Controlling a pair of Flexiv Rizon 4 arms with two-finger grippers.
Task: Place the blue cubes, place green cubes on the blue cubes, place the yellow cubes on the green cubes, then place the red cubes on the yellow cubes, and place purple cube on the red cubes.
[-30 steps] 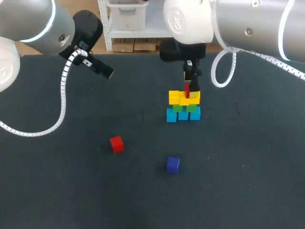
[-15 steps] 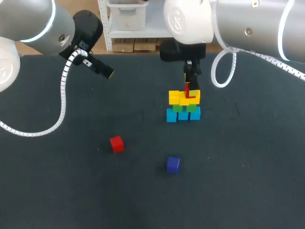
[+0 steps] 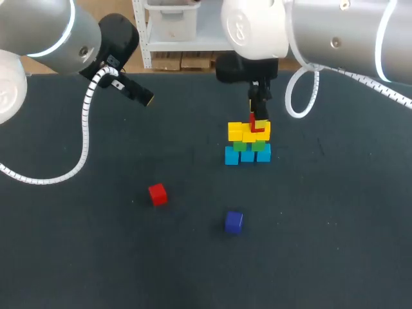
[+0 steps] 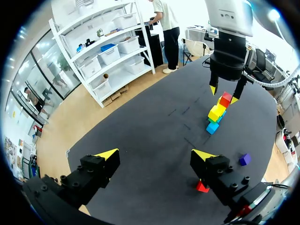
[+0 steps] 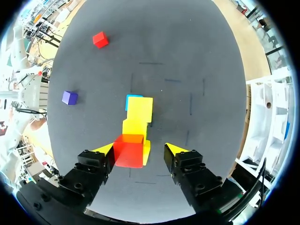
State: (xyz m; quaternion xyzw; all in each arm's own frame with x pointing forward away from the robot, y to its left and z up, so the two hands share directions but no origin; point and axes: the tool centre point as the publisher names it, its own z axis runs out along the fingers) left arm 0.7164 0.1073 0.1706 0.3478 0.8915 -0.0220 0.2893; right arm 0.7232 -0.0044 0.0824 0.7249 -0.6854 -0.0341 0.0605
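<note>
Your right gripper (image 5: pixel 140 150) stood with fingers apart over the yellow cubes (image 3: pixel 239 131); the red cube (image 5: pixel 129 150) sat on top of them, beside 1 finger. It looked light, rigid and smooth: take its 2 flat opposite sides.

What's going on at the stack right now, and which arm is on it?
The right gripper hangs open around a red cube that rests on the yellow cubes of the stack. The left gripper is open, away from the stack. A second red cube and the purple cube lie loose on the table.
</note>
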